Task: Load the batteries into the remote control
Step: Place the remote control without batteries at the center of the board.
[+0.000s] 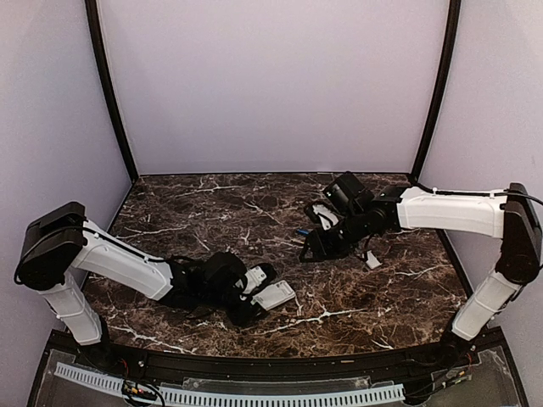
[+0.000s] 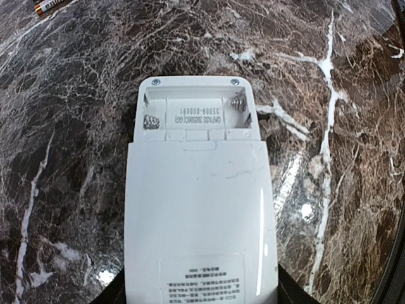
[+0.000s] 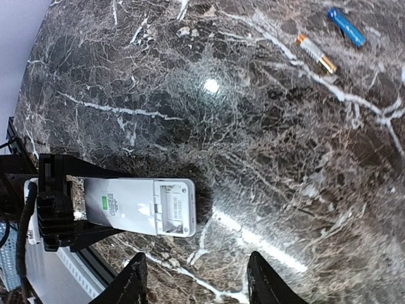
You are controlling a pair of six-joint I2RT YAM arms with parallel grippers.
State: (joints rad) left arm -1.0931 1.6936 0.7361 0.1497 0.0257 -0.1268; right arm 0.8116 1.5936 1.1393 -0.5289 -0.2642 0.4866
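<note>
So the flat white rectangular plastic remote control (image 2: 199, 209) is lying face down on the dark brown marble-look bench (image 1: 212, 220), near the front edge and roughly mid-width. The left pincer (image 1: 254, 295) is clamped on its sides at the label end. The back cover is off the open battery compartment (image 2: 196, 114): both slots are bare, there's a coil spring at each end, and some small printed text runs along the middle. There are two little screws above it, and a sticker with tiny print sits further down the back.

The slim blue battery (image 3: 346, 26) is on the bench further back, well apart from the remote control. A second battery (image 3: 316, 54), silvery with a coppery-gold end, lies just beside it.

The right pincer (image 3: 197, 256) hangs over the bench right of centre, fingers spread, with nothing between them.
</note>
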